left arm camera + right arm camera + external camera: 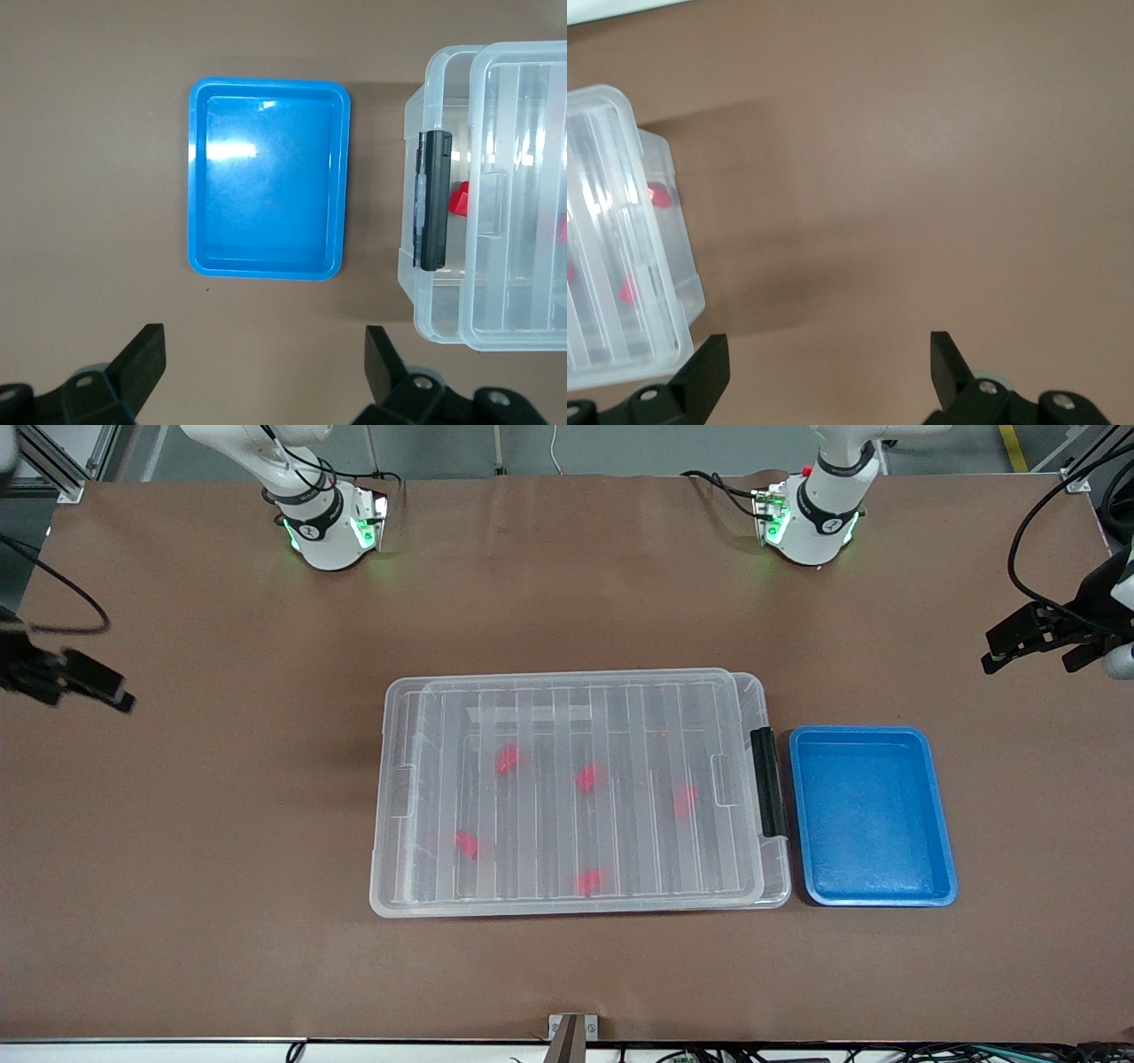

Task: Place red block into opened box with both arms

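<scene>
The clear box (780, 895) lies mid-table with its ribbed lid (532, 735) resting on it, slightly shifted off the black handle (767, 781). Several red blocks show through the lid, among them one (507, 759) near the robots' side and one (588, 881) near the front rim. My left gripper (1019, 646) hangs open over bare table at the left arm's end; its wrist view shows the gripper (266, 363) empty, with the box (434, 323) and a red block (459, 198) inside. My right gripper (89, 682) hangs open and empty (828, 372) over bare table at the right arm's end, apart from the box (682, 266).
An empty blue tray (873, 815) sits beside the box's handle end, toward the left arm's end; it also fills the middle of the left wrist view (268, 177). Brown table surface surrounds the box on all sides.
</scene>
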`<control>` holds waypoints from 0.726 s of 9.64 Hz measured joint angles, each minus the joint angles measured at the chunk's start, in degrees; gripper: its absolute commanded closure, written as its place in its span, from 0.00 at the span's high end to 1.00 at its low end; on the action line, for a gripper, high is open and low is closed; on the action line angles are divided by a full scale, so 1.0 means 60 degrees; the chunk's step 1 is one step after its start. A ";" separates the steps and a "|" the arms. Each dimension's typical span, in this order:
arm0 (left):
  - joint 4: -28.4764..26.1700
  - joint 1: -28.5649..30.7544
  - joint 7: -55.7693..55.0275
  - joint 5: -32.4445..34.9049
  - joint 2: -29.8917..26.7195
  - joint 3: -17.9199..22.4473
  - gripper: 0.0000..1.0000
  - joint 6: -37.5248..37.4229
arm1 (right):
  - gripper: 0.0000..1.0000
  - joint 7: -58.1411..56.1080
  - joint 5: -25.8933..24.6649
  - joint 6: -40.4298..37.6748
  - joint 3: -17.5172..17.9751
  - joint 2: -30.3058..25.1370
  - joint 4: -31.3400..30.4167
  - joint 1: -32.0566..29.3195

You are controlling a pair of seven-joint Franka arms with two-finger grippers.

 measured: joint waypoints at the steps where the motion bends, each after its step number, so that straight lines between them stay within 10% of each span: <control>1: -0.0006 0.0000 0.0000 0.0000 0.0000 -0.0001 0.99 0.0000 | 1.00 -0.0001 0.0000 -0.0348 -0.0098 -0.0333 -0.0085 -0.0009; 7: -0.0012 0.0004 -0.0044 0.0000 0.0000 -0.0001 0.99 0.0000 | 1.00 -0.0959 -0.0501 -0.0416 -0.0097 -0.0361 -0.0256 0.0048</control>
